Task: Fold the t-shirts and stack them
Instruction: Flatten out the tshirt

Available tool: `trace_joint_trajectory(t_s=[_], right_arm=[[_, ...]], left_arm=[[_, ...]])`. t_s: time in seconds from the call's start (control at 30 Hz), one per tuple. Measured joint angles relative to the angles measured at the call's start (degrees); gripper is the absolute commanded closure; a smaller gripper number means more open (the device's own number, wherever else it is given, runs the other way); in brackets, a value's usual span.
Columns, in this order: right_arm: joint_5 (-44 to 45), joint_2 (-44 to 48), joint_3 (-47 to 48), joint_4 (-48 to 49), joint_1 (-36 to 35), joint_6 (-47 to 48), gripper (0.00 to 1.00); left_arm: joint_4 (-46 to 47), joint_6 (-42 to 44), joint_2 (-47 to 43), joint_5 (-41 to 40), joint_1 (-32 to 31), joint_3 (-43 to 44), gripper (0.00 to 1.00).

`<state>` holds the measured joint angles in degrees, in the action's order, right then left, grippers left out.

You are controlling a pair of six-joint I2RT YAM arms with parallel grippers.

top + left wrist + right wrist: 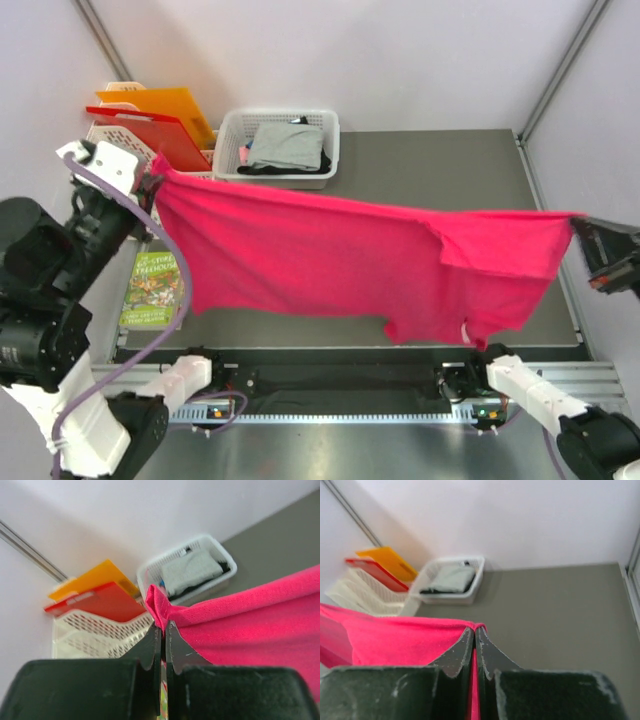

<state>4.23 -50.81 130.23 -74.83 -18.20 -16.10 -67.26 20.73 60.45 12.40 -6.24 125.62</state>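
Holding the pink shirt [330, 260] stretched in mid-air over the table [450, 160], strung between both arms. Left gripper [162, 632] is clamped on a bunched corner of the cloth and right gripper [474, 635] on the opposite edge, jaws almost meeting on thin fabric. The cloth looks light, soft and limp: the middle sags and a sleeve hangs low near the front edge. Expect draping and wrinkles on landing. Best holds are hems, corners and shoulder seams. Grey shirt [288, 143] lies on the black shirt [262, 168] in the white basket [232, 135].

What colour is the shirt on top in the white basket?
Grey. The folded t-shirt shows best in the top external view.
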Motion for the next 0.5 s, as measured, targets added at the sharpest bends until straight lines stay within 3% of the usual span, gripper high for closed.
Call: trace_joint_trajectory(t_s=[0.13,0.3,0.5], right_arm=[[-0.1,4.7,-17.2,1.4,0.5,-0.7,1.0],[1.3,3.6,-35.5,5.9,0.5,-1.0,1.0],[3.6,-3.7,-43.9,14.6,0.7,-0.6,1.0]], left_arm=[[2.0,0.2,-6.8,-0.8,0.0,-16.4,1.0],[8.3,1.8,-9.2,-3.4,0.0,-39.8,1.0],[19.1,4.7,-2.9,-6.1,0.0,-57.7,1.0]])
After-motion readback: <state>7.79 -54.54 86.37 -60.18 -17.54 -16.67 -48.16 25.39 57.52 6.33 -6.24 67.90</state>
